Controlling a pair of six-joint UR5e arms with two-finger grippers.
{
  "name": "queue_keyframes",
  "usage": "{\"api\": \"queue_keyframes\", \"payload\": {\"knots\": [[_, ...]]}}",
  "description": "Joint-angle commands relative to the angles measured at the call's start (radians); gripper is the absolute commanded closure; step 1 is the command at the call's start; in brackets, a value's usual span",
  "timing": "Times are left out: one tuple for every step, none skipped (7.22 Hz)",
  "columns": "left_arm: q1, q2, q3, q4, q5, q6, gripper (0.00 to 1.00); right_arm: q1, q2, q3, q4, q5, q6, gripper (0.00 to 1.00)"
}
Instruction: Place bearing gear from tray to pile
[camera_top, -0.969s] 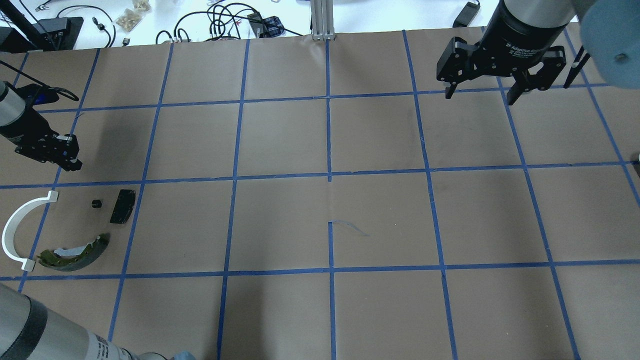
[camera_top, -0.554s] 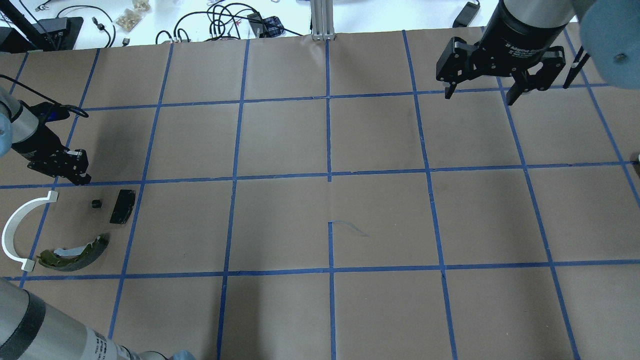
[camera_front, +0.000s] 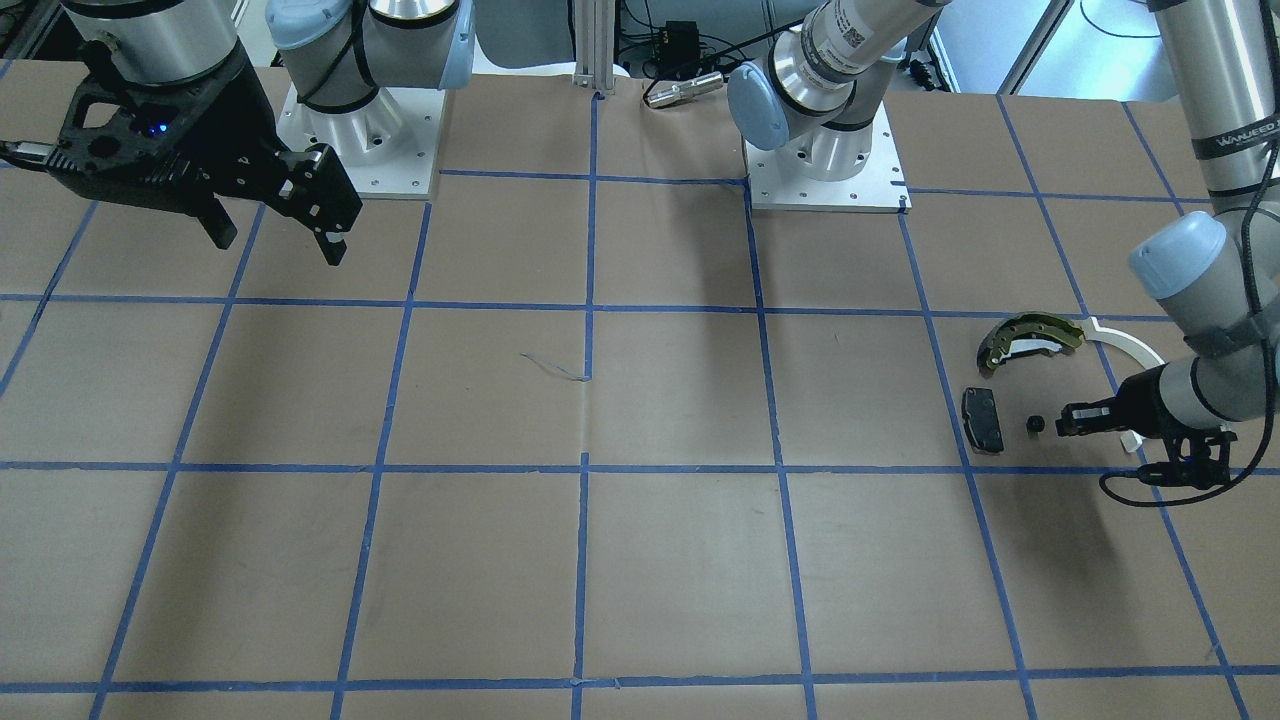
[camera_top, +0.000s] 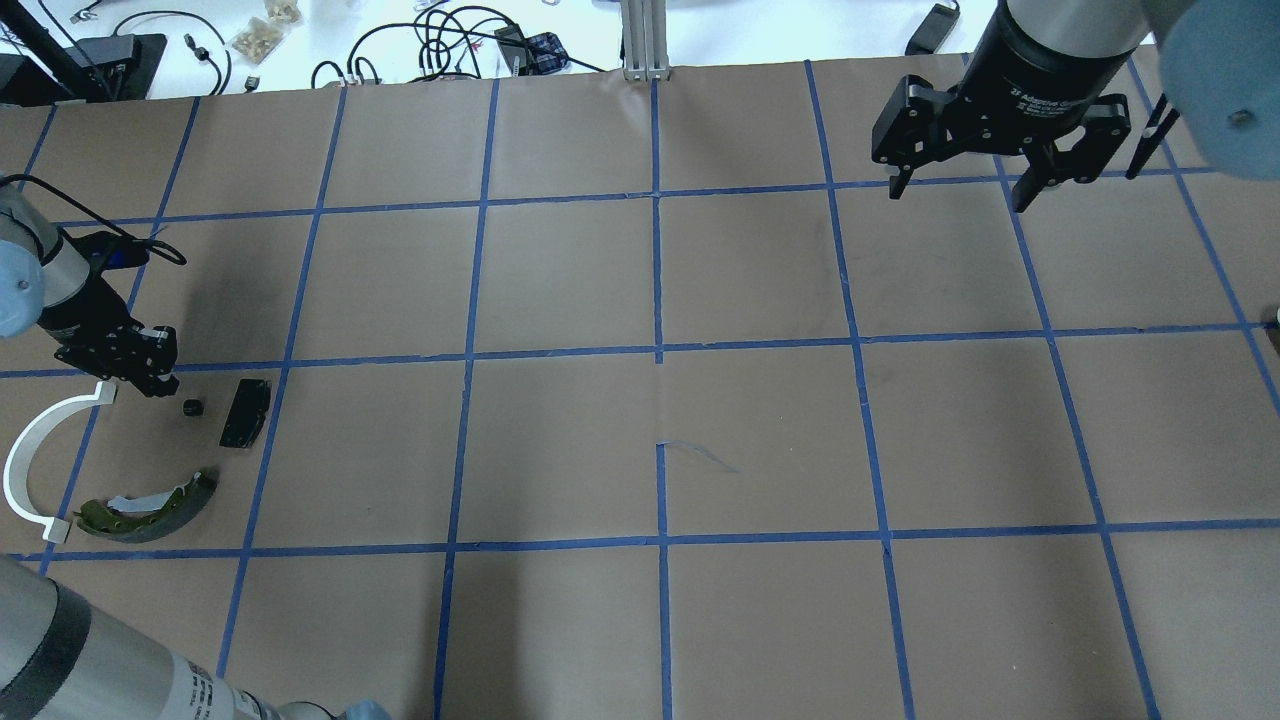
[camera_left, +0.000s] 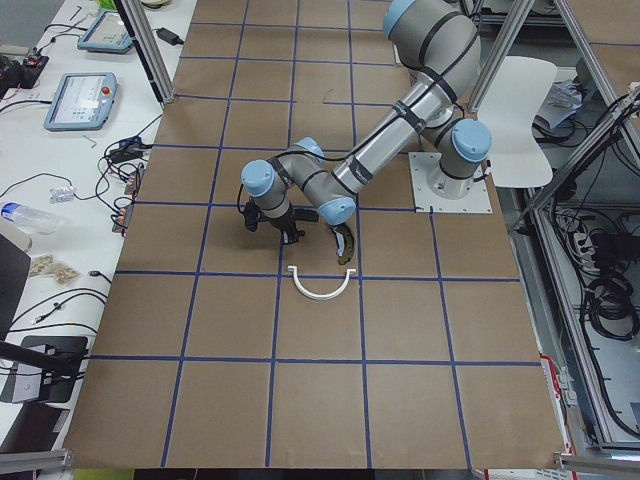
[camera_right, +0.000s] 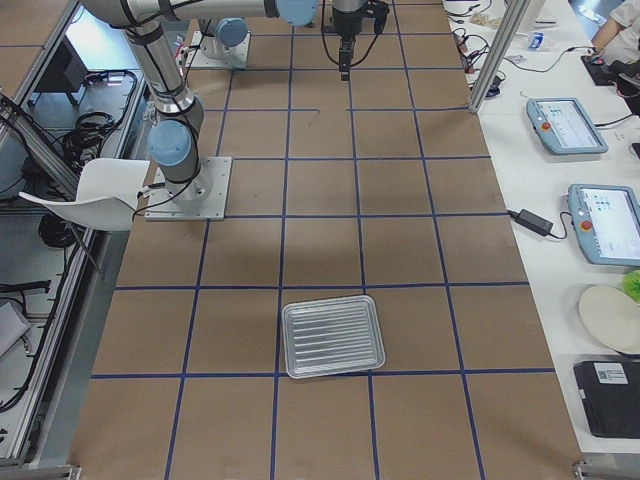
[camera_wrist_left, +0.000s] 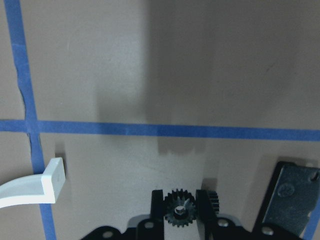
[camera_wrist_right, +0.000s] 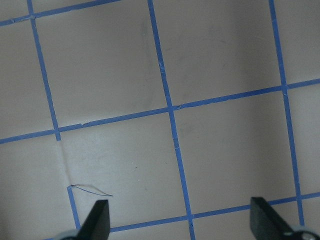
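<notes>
My left gripper (camera_top: 157, 381) hangs low at the pile's far edge, shut on a tiny black bearing gear (camera_wrist_left: 179, 208) that shows between its fingers in the left wrist view. A second small black gear (camera_top: 192, 407) lies on the paper just beside it, also in the front-facing view (camera_front: 1035, 425). The pile holds a flat black pad (camera_top: 245, 411), an olive-yellow shoe (camera_top: 150, 497) and a white arc strip (camera_top: 30, 450). The metal tray (camera_right: 333, 336) shows only in the exterior right view, far from the pile. My right gripper (camera_top: 960, 185) is open and empty, high at the far right.
The table is brown paper with a blue tape grid (camera_top: 658, 350). Cables and small items (camera_top: 440, 40) lie beyond its far edge. A frame post (camera_top: 645, 40) stands at the middle of the far edge. My left arm's lower link (camera_top: 90, 660) crosses the near left corner.
My left gripper has moved nearer and slightly right, from the grid line down to just beside the loose gear and the white arc's end. The right arm has not moved.
</notes>
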Motion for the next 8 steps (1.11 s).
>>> {"api": "queue_keyframes", "payload": {"knots": [[0.0,0.001,-0.025,0.022,0.004,0.002,1.0,0.0,0.002,0.0,-0.001,0.0,0.002,0.0],[0.0,0.001,-0.026,0.022,0.006,0.0,1.0,0.0,0.002,0.001,-0.001,0.0,0.002,0.0],[0.0,0.001,-0.026,0.022,0.006,-0.001,0.86,0.0,0.002,0.001,-0.001,0.001,0.004,0.0],[0.0,0.001,-0.026,0.02,0.006,-0.001,0.77,0.0,0.0,0.001,-0.001,0.0,0.004,0.0],[0.0,0.001,-0.026,0.019,0.006,-0.001,0.41,0.0,0.002,0.001,-0.001,0.0,0.004,0.0],[0.0,0.001,-0.026,0.016,0.007,-0.001,0.14,0.0,0.002,0.001,-0.001,0.0,0.002,0.0],[0.0,0.001,-0.026,0.016,0.007,-0.003,0.08,0.0,0.002,0.001,-0.001,0.0,0.002,0.0],[0.0,0.004,-0.015,0.017,0.007,-0.004,0.03,0.0,-0.001,0.001,-0.001,0.0,0.004,0.0]]}}
